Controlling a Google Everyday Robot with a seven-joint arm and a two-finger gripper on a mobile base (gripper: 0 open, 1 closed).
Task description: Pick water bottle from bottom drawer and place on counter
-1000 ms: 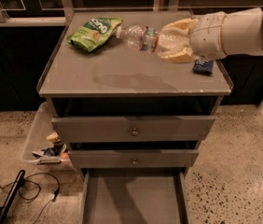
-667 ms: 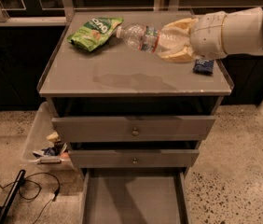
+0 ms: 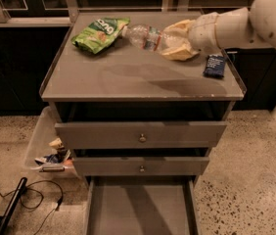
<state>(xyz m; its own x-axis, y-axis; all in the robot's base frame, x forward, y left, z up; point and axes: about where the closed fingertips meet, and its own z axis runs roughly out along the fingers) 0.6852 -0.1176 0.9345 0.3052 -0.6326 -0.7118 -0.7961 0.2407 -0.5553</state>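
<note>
The water bottle (image 3: 144,36) lies on its side over the back of the counter (image 3: 138,80), cap pointing left toward a green bag. My gripper (image 3: 178,42) reaches in from the right on a white arm, and its pale yellowish fingers (image 3: 182,52) are closed around the bottle's base end. I cannot tell whether the bottle touches the counter top. The bottom drawer (image 3: 139,207) stands pulled out at the foot of the cabinet, and the part of its grey tray that shows has nothing in it.
A green snack bag (image 3: 99,33) lies at the back left of the counter. A small dark blue packet (image 3: 214,65) lies at its right edge. The two upper drawers (image 3: 141,135) with brass knobs are slightly open. A clear bin (image 3: 36,143) with clutter and cables sits on the floor at left.
</note>
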